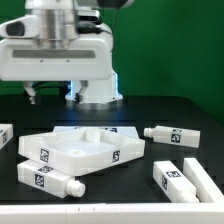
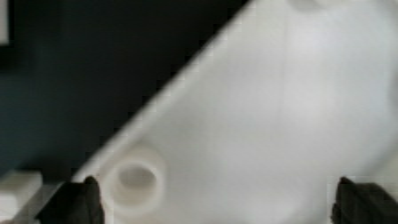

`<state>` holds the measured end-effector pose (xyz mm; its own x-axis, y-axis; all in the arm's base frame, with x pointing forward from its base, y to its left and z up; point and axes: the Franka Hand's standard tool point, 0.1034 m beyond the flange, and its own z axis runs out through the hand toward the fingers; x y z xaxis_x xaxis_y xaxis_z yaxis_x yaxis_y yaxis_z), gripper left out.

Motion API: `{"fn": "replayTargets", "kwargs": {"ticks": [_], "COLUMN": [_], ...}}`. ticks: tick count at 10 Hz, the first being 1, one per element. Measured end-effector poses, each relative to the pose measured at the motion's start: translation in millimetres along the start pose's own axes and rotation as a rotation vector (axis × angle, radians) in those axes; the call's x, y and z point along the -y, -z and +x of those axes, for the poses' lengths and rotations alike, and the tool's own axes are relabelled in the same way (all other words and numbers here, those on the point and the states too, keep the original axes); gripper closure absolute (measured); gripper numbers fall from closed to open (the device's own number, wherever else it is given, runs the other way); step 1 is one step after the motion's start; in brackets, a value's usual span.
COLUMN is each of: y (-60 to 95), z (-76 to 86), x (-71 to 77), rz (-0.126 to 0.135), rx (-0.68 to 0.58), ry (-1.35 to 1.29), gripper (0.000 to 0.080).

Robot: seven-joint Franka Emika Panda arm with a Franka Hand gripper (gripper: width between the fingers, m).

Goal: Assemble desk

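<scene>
The white square desk panel (image 1: 82,148), rimmed and tagged, lies flat at the table's middle. White block legs lie loose around it: one in front at the exterior view's left (image 1: 50,180), one at the right (image 1: 170,133), one at the front right (image 1: 174,182). My gripper (image 1: 50,95) hangs open and empty above the panel's far left part. In the wrist view the panel (image 2: 267,110) fills most of the picture, with a round corner socket (image 2: 135,180) near one dark fingertip (image 2: 82,200). The other fingertip (image 2: 377,200) is far across. Nothing is between them.
Another white tagged block (image 1: 5,135) lies at the exterior view's left edge. The robot's white base (image 1: 98,90) stands behind the panel. The table top (image 1: 160,108) is black, and the backdrop is green.
</scene>
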<state>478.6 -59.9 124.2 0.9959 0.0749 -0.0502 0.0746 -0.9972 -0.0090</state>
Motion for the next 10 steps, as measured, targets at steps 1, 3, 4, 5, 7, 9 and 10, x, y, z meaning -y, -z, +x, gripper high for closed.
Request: {"fn": "replayTargets", "kwargs": {"ticks": [1,3,4,5,7,9,10], "y": [5.9,-1.0,-0.7,-0.9,-1.2,-0.2,3.5], "z": [27.2,41.8,37.7,38.9,42.4,75.4,98.1], "x": [19.3,26.0,26.3,26.2,27.9,45.3,58.7], "rz": [-0.002,-0.004,-0.002,-0.002,-0.008,-0.022,-0.027], "rx": [0.030,0.043,0.048,0.047,0.045,0.036,0.060], "ry": [0.059,0.101,0.100,0.101,0.112,0.212,0.265], "gripper": [0.0150,0.0150,0.0150,0.0150,0.0150,0.0150,0.0150]}}
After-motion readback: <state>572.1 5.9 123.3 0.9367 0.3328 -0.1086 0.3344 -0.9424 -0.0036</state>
